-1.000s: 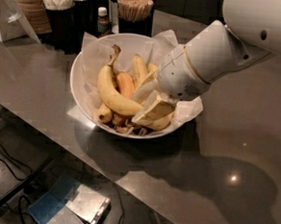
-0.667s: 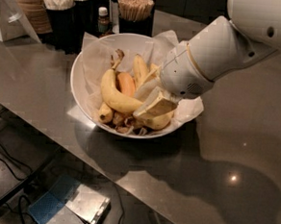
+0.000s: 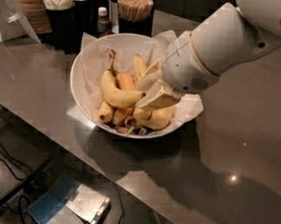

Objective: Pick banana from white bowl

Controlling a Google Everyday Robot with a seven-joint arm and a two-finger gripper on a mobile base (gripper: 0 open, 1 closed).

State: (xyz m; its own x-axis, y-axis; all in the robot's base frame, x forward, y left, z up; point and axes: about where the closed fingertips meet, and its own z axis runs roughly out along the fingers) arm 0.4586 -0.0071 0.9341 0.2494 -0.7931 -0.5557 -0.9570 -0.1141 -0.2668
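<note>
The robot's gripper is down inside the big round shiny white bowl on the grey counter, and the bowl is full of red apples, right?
Not apples. The camera view shows yellow bananas in the big round shiny white bowl. The rest is right: the bowl sits on the grey counter and the robot's gripper is down inside it.

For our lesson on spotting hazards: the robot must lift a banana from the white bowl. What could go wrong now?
The pincer sits inside the large glossy white bowl among piled, touching yellow bananas; lifting one may drag neighbours out. The crinkled white paper lining lies right beside it and might snag.
</note>
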